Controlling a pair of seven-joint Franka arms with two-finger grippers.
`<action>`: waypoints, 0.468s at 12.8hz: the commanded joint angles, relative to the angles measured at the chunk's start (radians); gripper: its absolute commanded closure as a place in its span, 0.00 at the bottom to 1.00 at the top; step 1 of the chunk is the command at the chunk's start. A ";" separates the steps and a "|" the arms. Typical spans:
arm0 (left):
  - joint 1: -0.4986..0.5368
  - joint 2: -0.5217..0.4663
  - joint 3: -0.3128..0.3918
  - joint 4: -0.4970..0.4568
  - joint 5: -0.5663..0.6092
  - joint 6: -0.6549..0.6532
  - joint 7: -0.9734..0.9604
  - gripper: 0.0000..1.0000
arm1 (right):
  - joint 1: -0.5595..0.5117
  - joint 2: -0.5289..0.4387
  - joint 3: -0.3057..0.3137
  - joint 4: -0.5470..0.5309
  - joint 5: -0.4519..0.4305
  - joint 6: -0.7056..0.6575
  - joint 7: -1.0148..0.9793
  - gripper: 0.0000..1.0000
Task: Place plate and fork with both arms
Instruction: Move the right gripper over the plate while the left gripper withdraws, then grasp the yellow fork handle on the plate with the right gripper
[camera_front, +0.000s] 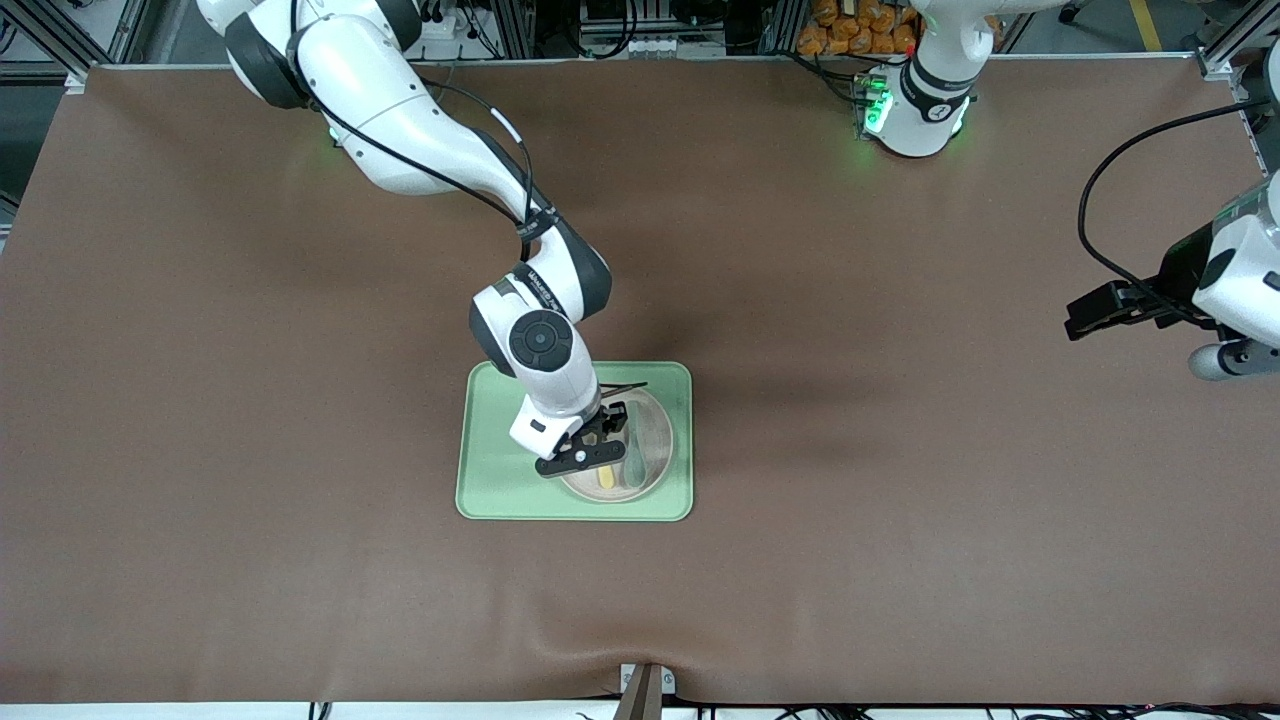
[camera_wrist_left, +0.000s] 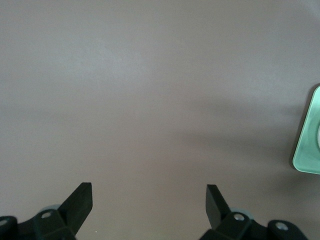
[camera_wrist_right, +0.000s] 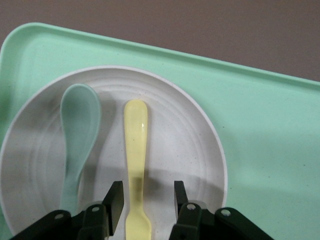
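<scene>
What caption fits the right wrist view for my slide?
Right hand open astride the fork, which lies beside the spoon in the plate on the tray.

plate (camera_wrist_right: 190, 150): cream, round, on tray | fork (camera_wrist_right: 136, 150): pale-yellow, flat on plate

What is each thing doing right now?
Fork: lying on the plate, between the open right gripper's fingers.
Spoon: lying on the plate beside the fork.
Plate: on the tray.
Tray: flat on the table.
Left gripper: open, waiting over bare table.
</scene>
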 joint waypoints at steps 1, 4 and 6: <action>0.009 -0.057 -0.005 -0.043 -0.014 0.001 0.010 0.00 | 0.016 0.034 -0.010 0.038 -0.032 0.006 0.024 0.53; 0.010 -0.074 -0.005 -0.056 -0.014 0.003 0.008 0.00 | 0.027 0.042 -0.010 0.033 -0.037 0.017 0.027 0.54; 0.010 -0.093 -0.005 -0.069 -0.014 0.003 0.013 0.00 | 0.034 0.043 -0.010 0.032 -0.041 0.017 0.027 0.55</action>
